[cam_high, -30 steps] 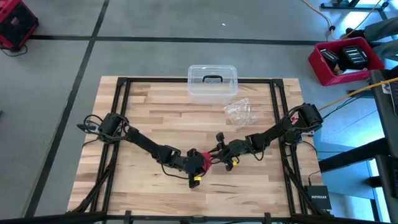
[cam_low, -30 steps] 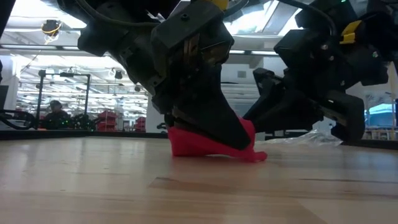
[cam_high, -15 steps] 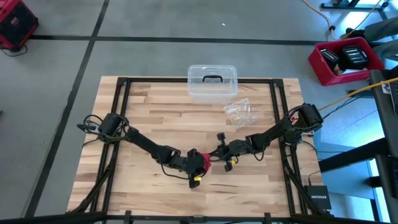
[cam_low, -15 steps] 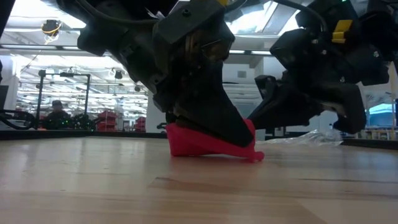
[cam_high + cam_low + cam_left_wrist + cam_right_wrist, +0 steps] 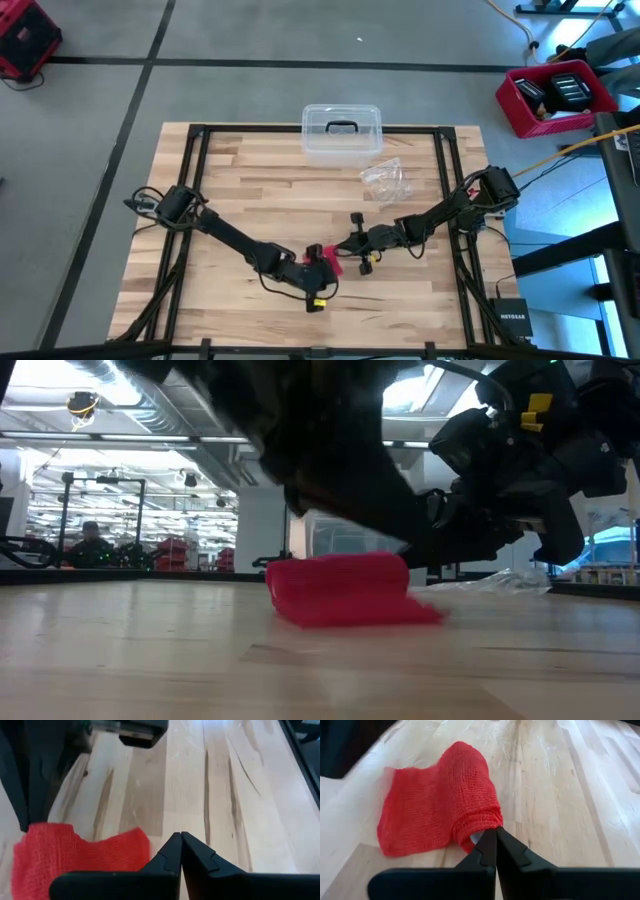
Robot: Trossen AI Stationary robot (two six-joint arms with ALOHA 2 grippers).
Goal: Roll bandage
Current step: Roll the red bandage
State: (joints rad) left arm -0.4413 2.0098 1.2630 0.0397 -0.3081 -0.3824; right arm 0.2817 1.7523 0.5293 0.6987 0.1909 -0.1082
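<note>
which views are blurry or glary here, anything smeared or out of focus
Low view: the near dark arm is smeared across the top, the bandage soft-edged, and bright ceiling lights glare behind. Left wrist view: the bandage near the lens is slightly soft. Right wrist view: the weave is crisp. High view: uneven light, glare on the floor at the right edge.

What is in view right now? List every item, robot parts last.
bandage: one, bright red mesh fabric, partly rolled, lying near the front middle of the table between the two pincers.
clear plastic box: one, transparent with a dark handle, at the table's far edge, middle.
plastic wrapper: one, clear and crinkled, just in front of the box, slightly right.
wooden table: one, light butcher-block with a black frame.
red bin: one, on the floor, far right, holding dark items.
person: one, seated far off in the room behind.
left pincer: one, dark, shut, empty, beside the bandage.
right pincer: one, dark, shut at the roll's end.
</note>
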